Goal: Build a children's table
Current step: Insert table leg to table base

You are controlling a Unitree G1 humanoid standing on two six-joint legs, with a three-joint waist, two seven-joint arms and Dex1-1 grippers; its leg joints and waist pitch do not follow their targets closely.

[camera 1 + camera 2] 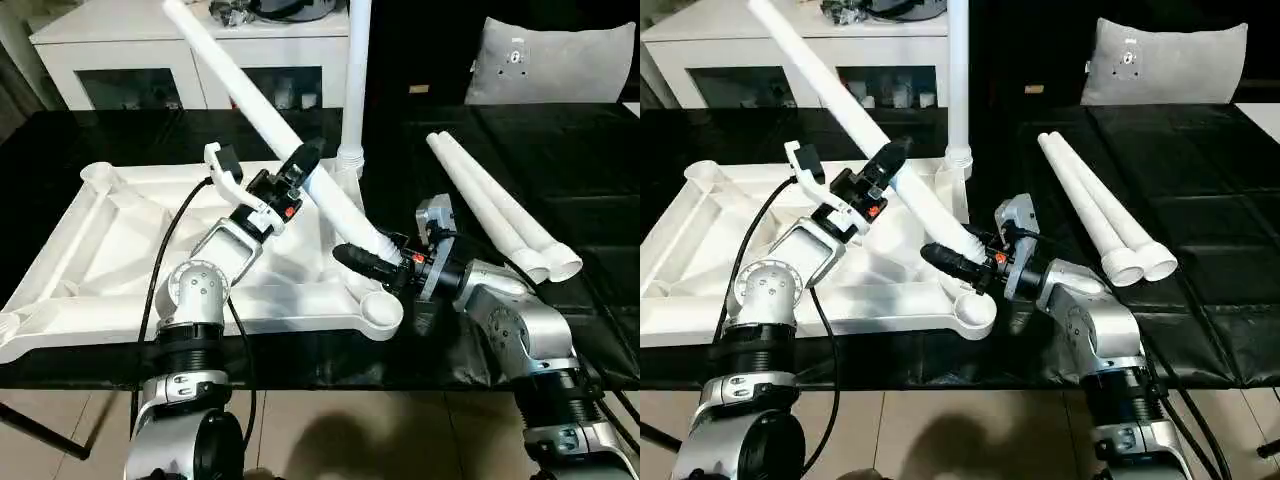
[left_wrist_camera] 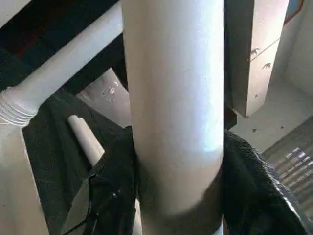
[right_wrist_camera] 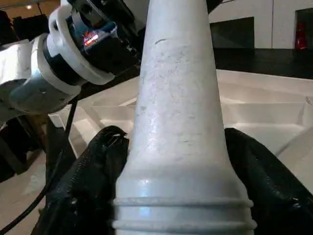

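Right gripper (image 1: 375, 262) fingers clamp the ribbed foot of a slanted leg (image 1: 262, 98), just above the near corner socket (image 1: 381, 311) of the upside-down top (image 1: 100, 250); likely lining it up for insertion. Left gripper (image 1: 303, 163) fingers straddle the leg mid-shaft, probably steadying; can't tell if clenched. One leg (image 1: 355, 80) already stands in the far socket. Two spare legs (image 1: 500, 210) lie on the black tabletop (image 1: 570, 170). White cabinet (image 1: 120, 60) and grey cushion (image 1: 550, 60) behind.

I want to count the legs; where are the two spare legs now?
In the left eye view, the two spare legs lie side by side on the black table, right of the upturned tabletop, beyond the right gripper.
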